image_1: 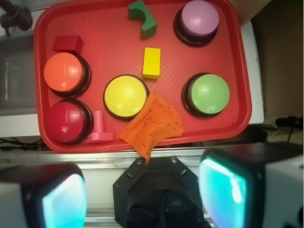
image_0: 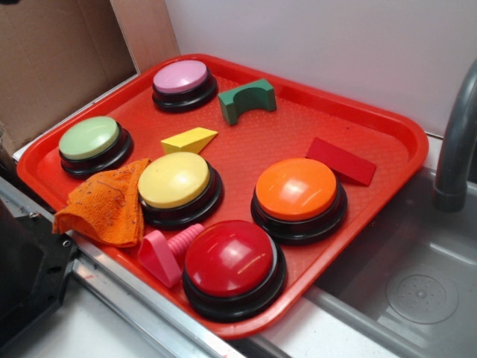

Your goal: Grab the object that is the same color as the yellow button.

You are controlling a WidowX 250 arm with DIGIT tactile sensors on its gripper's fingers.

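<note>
A small yellow wedge block [image_0: 189, 139] [image_1: 151, 62], the object, lies on the red tray [image_0: 246, 156] [image_1: 118, 47], just beyond the yellow button [image_0: 175, 181] [image_1: 125, 96]. My gripper [image_1: 142, 194] hangs high above the tray's near edge, over the robot base, far from the block. It is open, with its two teal fingertips [image_1: 64, 202] wide apart and nothing between them. The gripper does not show in the exterior view.
Also on the tray: light green [image_0: 90, 139], purple [image_0: 181, 77], orange [image_0: 297, 189] and red [image_0: 230, 258] buttons, a green arch block [image_0: 247, 99], a red wedge [image_0: 341, 161], a pink bolt [image_0: 165, 253] and an orange cloth [image_0: 106, 205]. A sink [image_0: 417, 283] and faucet [image_0: 456, 142] lie right.
</note>
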